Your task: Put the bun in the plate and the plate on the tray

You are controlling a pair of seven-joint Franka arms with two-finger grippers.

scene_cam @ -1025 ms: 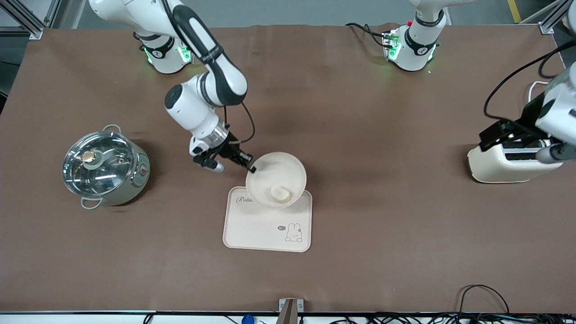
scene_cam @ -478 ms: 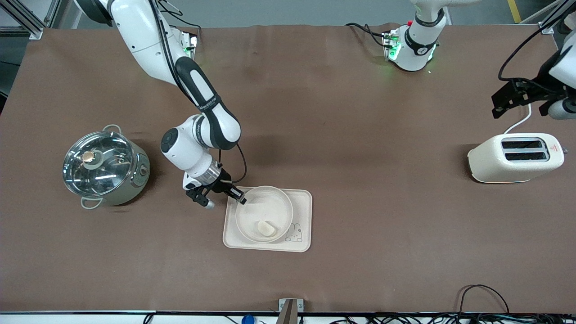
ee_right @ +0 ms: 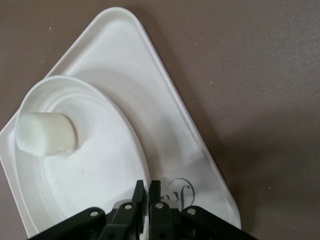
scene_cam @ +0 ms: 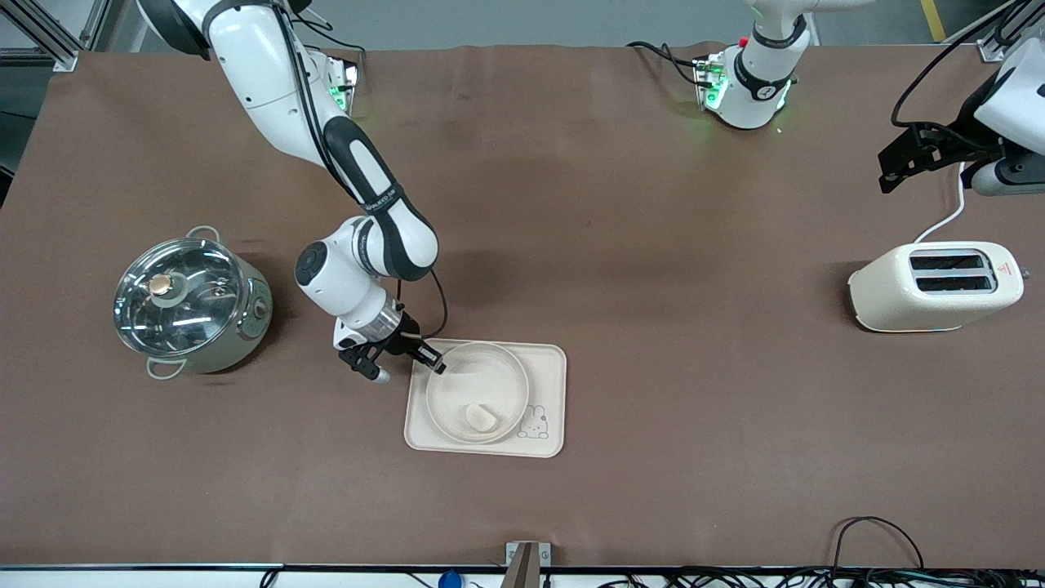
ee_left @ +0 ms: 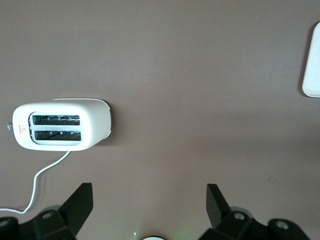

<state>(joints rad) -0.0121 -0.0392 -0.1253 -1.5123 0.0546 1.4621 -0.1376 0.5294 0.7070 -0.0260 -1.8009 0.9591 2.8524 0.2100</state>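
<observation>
Table cover (scene_cam: 653, 245): matt brown, cloth-like. Pot (scene_cam: 192, 300): smooth, pale grey-green coating, glossy glass lid. Toaster (scene_cam: 935, 286): smooth cream casing. Plate (scene_cam: 445, 400), tray (scene_cam: 547, 367): smooth, matt cream.

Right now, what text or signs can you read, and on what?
On the tray: one script capital, maybe "R"; the rest is hidden under the plate.
On the toaster: a red triangle sign, wording too small to read.
On the right arm: lettering too small to read.

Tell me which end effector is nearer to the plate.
Right. The right end effector is clamped on the rim of the plate, which sits on the tray. The left end effector waits open above the toaster.
</observation>
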